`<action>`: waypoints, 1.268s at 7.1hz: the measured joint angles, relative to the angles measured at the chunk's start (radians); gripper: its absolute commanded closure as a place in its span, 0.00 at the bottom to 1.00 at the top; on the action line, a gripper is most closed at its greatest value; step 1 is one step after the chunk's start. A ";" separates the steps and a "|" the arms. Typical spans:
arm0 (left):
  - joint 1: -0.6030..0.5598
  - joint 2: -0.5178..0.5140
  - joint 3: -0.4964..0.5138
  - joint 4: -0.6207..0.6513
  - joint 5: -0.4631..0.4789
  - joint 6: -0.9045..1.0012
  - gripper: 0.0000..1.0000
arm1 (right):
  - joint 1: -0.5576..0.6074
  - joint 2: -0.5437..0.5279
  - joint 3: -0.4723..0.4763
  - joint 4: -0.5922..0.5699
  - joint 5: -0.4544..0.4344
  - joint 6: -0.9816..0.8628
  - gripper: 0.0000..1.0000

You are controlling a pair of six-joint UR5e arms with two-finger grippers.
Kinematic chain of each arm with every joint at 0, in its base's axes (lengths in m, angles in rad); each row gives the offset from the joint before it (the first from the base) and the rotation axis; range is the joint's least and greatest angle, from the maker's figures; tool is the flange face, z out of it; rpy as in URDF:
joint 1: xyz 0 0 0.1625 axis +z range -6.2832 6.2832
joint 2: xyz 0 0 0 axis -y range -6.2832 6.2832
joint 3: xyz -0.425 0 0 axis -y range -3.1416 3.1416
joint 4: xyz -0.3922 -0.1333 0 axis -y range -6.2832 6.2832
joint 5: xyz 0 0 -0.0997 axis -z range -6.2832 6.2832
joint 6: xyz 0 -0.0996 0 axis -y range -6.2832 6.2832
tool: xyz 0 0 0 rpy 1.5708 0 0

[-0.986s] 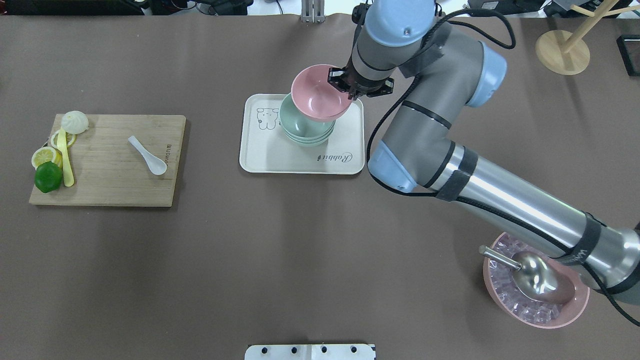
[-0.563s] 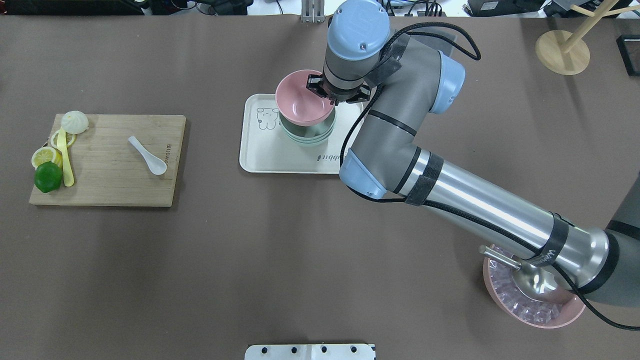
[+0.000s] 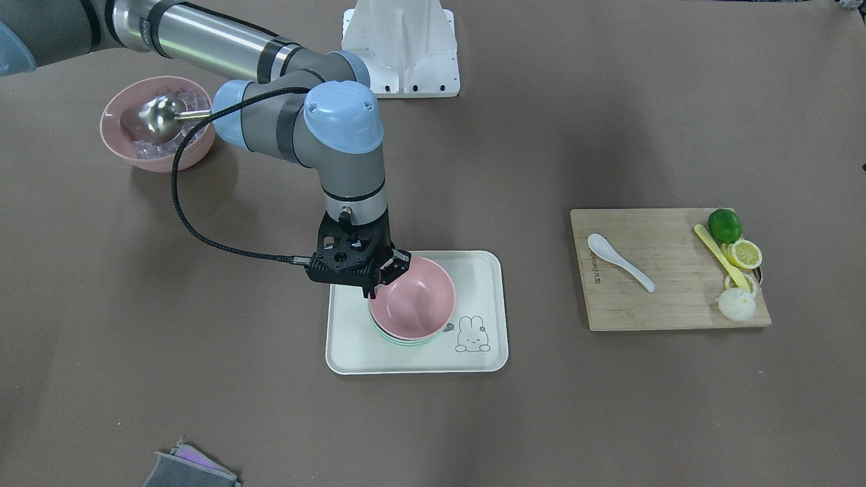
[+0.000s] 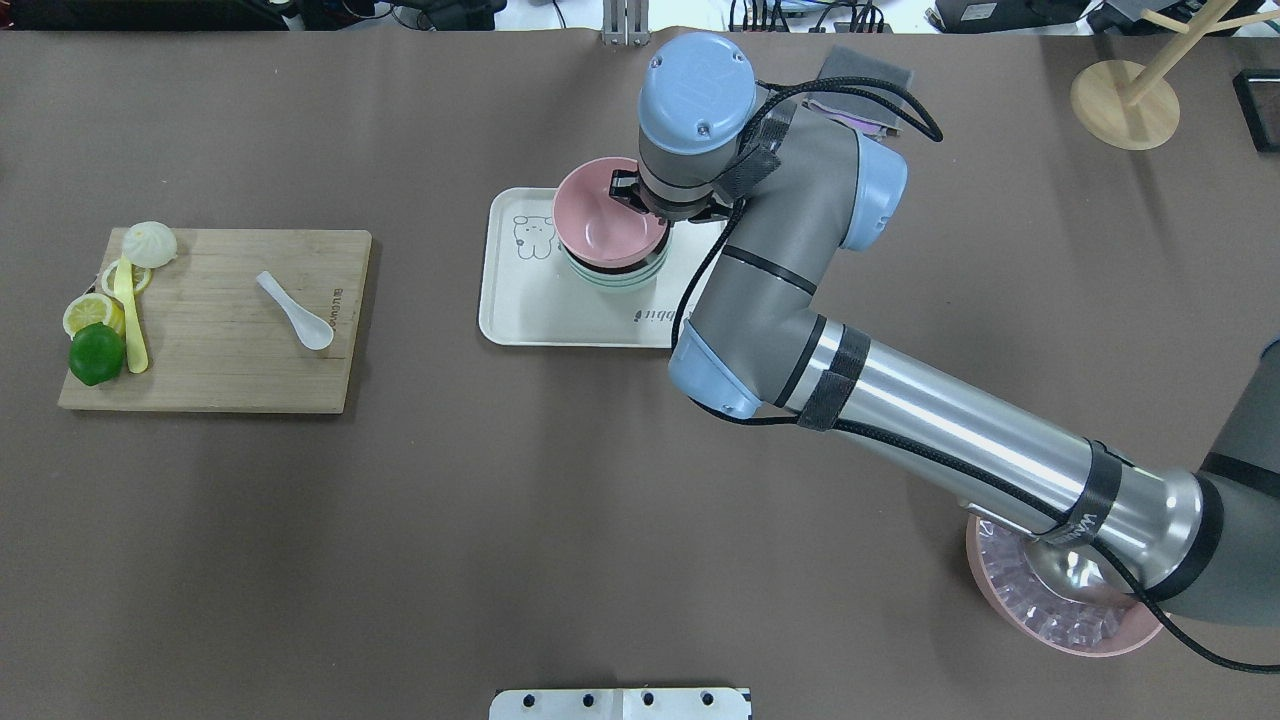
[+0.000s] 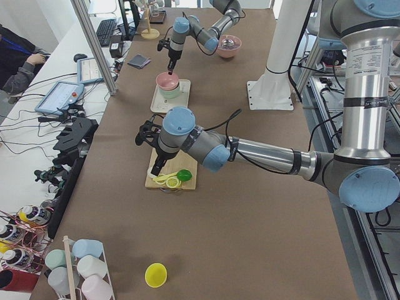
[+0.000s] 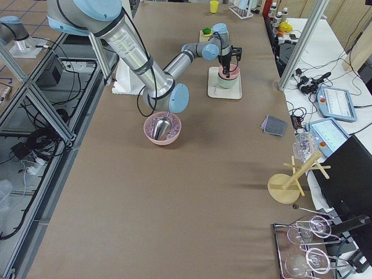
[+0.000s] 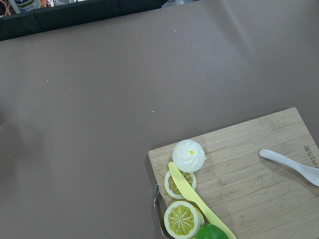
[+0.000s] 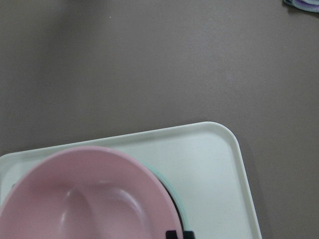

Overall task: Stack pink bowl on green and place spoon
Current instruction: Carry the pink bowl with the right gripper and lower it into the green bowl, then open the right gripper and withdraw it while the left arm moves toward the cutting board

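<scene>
The pink bowl lies in the top of the green bowl on the cream tray, tilted a little. My right gripper is shut on the pink bowl's rim on the side away from the rabbit print; it also shows in the front view. The white spoon lies on the wooden cutting board at the left. My left gripper shows only in the left side view, hovering above the board; I cannot tell if it is open or shut.
A lime, lemon slices, a yellow knife and a white bun sit on the board's left end. A pink bowl of ice with a metal scoop stands near the right arm's base. A wooden stand and a grey cloth lie at the far edge.
My right arm has moved left and lowered the pink bowl from beside and above the green bowl down onto it. The spoon and board have not moved.
</scene>
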 measured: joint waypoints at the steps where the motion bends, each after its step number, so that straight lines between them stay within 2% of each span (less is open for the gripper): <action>1: 0.000 0.000 0.000 0.000 0.000 0.000 0.02 | -0.005 -0.001 -0.001 0.000 -0.001 0.000 1.00; 3: 0.000 0.000 0.000 -0.001 0.000 0.000 0.02 | -0.013 -0.003 -0.002 0.000 -0.001 0.000 1.00; 4: 0.000 0.000 0.000 -0.001 0.000 0.000 0.02 | -0.014 -0.003 -0.002 0.001 -0.006 -0.001 0.95; 5: 0.000 0.000 -0.001 -0.001 0.000 0.000 0.02 | -0.015 -0.005 -0.002 0.009 -0.013 -0.001 0.22; 6: 0.000 0.000 -0.001 -0.001 0.000 0.000 0.02 | -0.015 -0.013 -0.005 0.049 -0.027 -0.001 0.01; 8: 0.000 -0.002 0.000 -0.001 0.000 0.001 0.02 | -0.016 -0.033 -0.021 0.144 -0.069 0.004 0.00; 9: 0.000 -0.006 0.001 0.001 0.001 0.002 0.02 | -0.014 -0.035 -0.025 0.155 -0.071 0.004 0.00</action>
